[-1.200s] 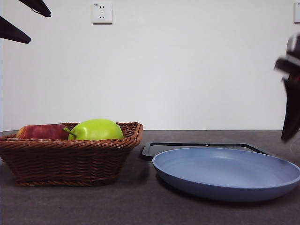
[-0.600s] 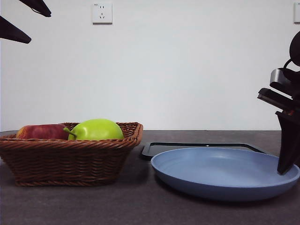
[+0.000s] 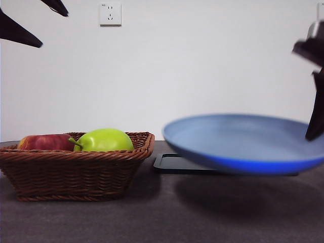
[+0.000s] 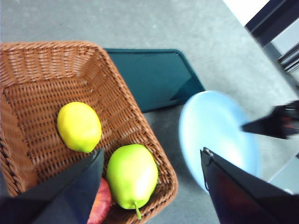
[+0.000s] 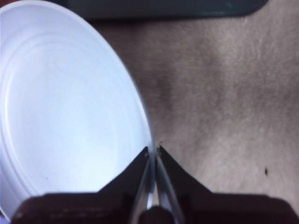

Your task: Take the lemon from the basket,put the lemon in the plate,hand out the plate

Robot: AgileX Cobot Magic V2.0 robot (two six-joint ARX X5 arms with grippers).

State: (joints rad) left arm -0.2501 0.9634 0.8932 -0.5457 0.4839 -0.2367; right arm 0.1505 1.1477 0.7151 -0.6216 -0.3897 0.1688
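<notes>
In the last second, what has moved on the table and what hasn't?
The right end effector came down, closed on the plate at its rim and lifted it clear of the table; the plate now hangs in front of the black tray, empty. The left end effector shifted only slightly, open above the basket. The lemon, green fruit and apple stayed in the basket.

A bare test room or lab — blank white wall (image 3: 202,66), a lone wall socket (image 3: 110,13) at eleven o'clock, plain grey table (image 3: 152,217) — nothing homely.
</notes>
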